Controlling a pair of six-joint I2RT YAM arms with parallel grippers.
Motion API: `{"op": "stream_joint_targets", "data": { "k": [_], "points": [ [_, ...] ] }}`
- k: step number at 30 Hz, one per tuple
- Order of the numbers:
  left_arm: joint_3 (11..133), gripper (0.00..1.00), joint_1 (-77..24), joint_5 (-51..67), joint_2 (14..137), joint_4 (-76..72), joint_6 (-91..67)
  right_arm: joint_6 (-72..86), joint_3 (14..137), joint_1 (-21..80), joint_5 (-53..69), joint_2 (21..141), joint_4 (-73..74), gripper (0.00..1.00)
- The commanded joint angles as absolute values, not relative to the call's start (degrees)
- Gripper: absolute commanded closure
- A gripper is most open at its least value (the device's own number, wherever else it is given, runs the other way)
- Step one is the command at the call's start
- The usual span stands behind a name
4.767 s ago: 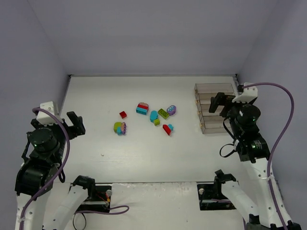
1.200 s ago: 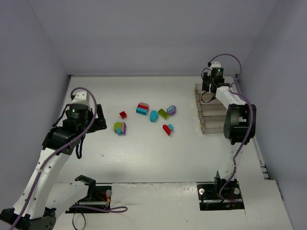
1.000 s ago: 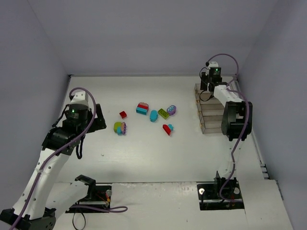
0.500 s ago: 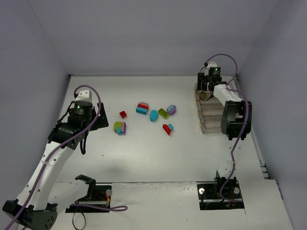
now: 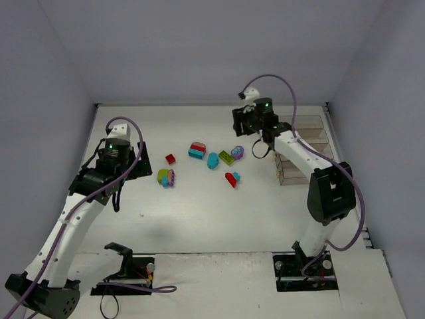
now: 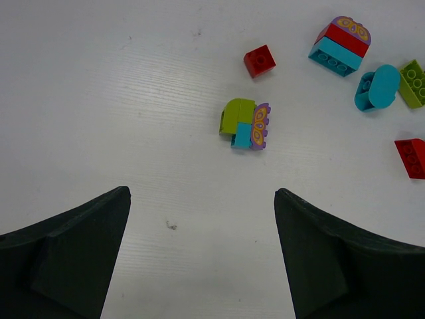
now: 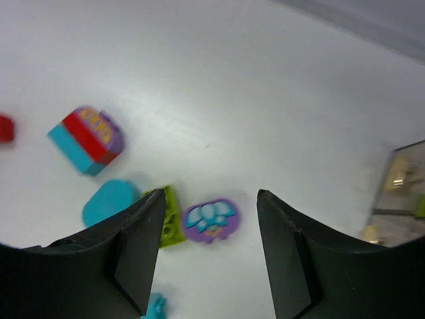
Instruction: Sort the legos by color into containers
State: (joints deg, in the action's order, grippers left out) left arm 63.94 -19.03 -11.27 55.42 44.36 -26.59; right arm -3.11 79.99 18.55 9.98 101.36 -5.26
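Sitting centrally on table (image 5: 199, 219), legos (image 5: 212, 160) apart from containers (image 5: 287, 174) except one green brick already inside.

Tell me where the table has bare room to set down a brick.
Bare: the wide near strip of table, in front of the green-teal-purple clump; also the far strip behind the red-teal-purple stack. Crowded: the middle, from the small red brick to the purple oval brick.

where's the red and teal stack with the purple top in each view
Top external: the red-teal-purple stack sits mid-table, at the far side of the brick cluster.
Left wrist: the stack is at upper right.
Right wrist: the stack is at left.
Shared landmark: the teal oval brick close beside it.
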Motion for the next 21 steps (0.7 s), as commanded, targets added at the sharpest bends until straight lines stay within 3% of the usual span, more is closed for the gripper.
{"op": "stream_joint_targets", "data": {
  "k": [1, 6, 10, 21],
  "points": [
    [65.39, 0.17, -19.25, -10.28, 55.11, 41.92, -25.14, -2.64, 75.94, 22.31, 10.19, 101.60, -6.06, 0.46],
    [64.87, 0.17, -19.16, -10.46, 53.88, 42.89, -24.79, -4.30, 74.44, 26.89, 9.93, 103.97, -6.15, 0.47],
    [64.51, 0.17, -19.25, -10.46, 53.00, 43.68, -24.70, -5.62, 75.41, 29.09, 10.11, 106.52, -6.15, 0.54],
    [63.90, 0.17, -19.25, -11.51, 50.19, 45.97, -24.96, -9.40, 78.48, 30.23, 7.91, 114.43, -5.89, 0.52]
  ]
}}
